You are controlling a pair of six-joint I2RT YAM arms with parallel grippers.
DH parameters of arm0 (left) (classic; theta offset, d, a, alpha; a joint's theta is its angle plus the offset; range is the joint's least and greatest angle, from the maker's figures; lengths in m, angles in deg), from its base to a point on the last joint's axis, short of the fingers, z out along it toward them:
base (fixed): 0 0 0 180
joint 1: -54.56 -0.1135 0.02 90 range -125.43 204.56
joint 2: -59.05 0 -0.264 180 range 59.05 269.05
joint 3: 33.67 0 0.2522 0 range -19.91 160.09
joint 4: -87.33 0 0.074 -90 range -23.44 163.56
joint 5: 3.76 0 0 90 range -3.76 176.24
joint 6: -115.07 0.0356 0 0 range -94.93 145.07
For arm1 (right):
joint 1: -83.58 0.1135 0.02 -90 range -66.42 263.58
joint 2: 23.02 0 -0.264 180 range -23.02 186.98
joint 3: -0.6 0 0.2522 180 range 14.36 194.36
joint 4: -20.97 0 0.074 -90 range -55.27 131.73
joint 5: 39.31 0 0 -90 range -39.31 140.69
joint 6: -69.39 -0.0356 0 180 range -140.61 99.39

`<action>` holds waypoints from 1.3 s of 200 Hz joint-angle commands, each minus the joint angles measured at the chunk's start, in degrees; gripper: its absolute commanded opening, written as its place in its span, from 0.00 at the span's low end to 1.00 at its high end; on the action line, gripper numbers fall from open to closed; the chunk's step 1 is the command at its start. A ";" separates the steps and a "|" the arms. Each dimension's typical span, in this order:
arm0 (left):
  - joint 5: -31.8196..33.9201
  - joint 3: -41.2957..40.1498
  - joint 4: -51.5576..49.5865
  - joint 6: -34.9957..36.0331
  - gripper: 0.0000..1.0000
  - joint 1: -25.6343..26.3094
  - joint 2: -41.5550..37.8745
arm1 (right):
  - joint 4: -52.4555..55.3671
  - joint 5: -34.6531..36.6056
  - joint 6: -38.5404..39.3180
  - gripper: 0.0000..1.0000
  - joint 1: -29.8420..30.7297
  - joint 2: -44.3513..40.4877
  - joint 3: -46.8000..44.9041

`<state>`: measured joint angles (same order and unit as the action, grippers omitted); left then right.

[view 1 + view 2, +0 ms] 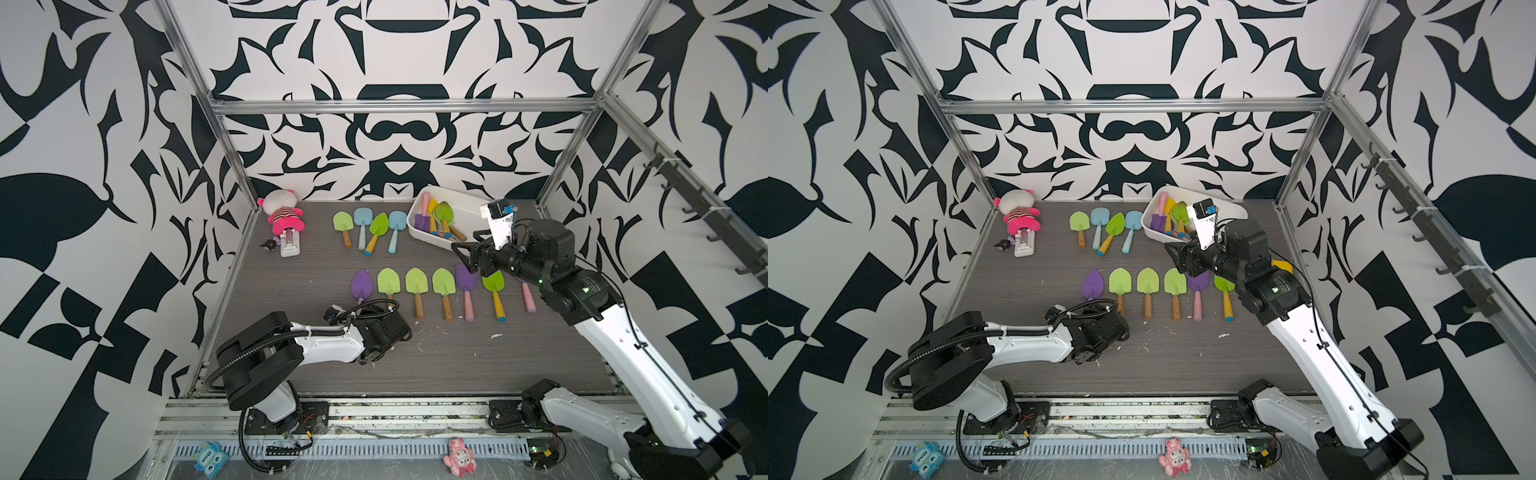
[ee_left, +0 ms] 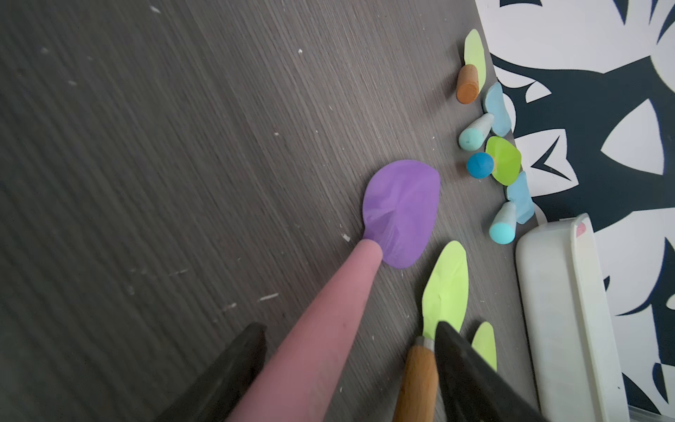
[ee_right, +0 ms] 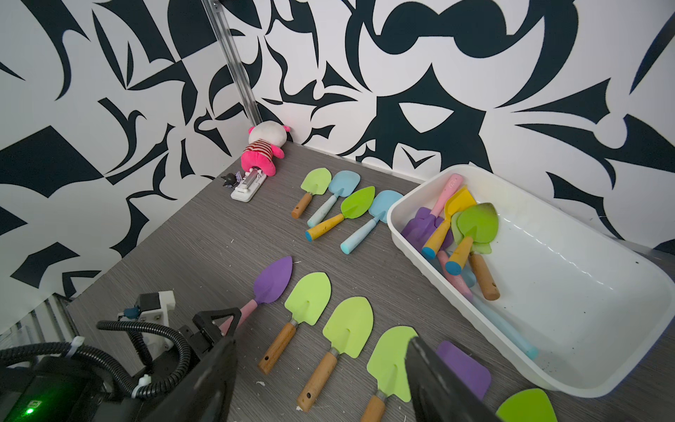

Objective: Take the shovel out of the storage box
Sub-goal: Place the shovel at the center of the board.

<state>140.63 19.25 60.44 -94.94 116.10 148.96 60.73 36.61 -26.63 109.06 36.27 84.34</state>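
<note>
My left arm (image 1: 328,345), white shell, black joints, ribbed black hose (image 1: 320,331) along it, my right arm (image 1: 611,345) alike, thin black cable (image 1: 638,345) down it, black wedge fingers (image 3: 212,380) on my right gripper (image 3: 321,339)

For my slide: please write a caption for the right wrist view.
Right gripper, jaws open, above shovels laid on the table; more shovels lie in the storage box.

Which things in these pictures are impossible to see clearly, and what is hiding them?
- Purple shovel: in both top views the left arm covers most of its handle.
- Pink-handled shovel at the near row's end: in a top view the right arm hides its blade.
- Storage box: in the right wrist view the piled shovels overlap, so their number is unclear.
</note>
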 commanded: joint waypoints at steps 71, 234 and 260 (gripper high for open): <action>-3.03 -2.50 -8.74 -25.71 0.99 1.45 -7.41 | -0.61 0.35 0.21 0.76 -0.25 -0.74 0.85; -6.28 12.99 -45.16 -16.64 0.99 3.54 -28.55 | 5.95 1.86 -1.45 0.77 -0.51 3.33 8.70; -2.46 15.45 -46.02 -9.38 1.00 3.50 -29.96 | 7.09 2.50 -2.74 0.77 -0.51 5.34 11.04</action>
<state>133.44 32.06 20.94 -94.94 119.47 120.31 67.98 37.94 -27.77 108.80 40.46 91.44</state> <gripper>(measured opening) 0.994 0.767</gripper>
